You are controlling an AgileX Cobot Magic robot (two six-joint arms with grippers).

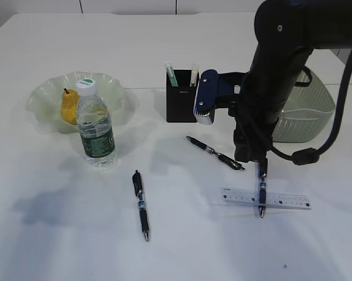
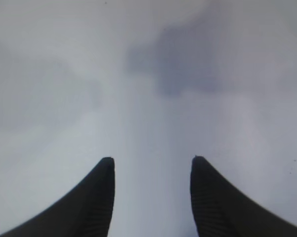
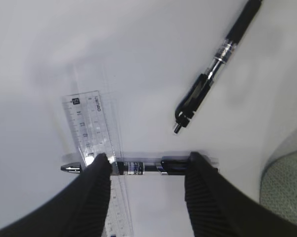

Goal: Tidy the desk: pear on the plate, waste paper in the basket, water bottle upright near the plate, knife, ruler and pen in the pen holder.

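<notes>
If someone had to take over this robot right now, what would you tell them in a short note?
Left gripper: open, empty, over bare table.
Right gripper: open, above a pen lying under the ruler; not clearly gripped.
Done: pear on plate, water bottle upright beside it.
Left: three pens and ruler still on table, to go in pen holder. Basket stands right of it. No knife or paper seen.

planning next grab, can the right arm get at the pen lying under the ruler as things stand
Probably yes. The right gripper hangs directly over that pen, nothing between, but its fingers open along the pen, so it must turn first. The ruler on top may get nudged.
</notes>
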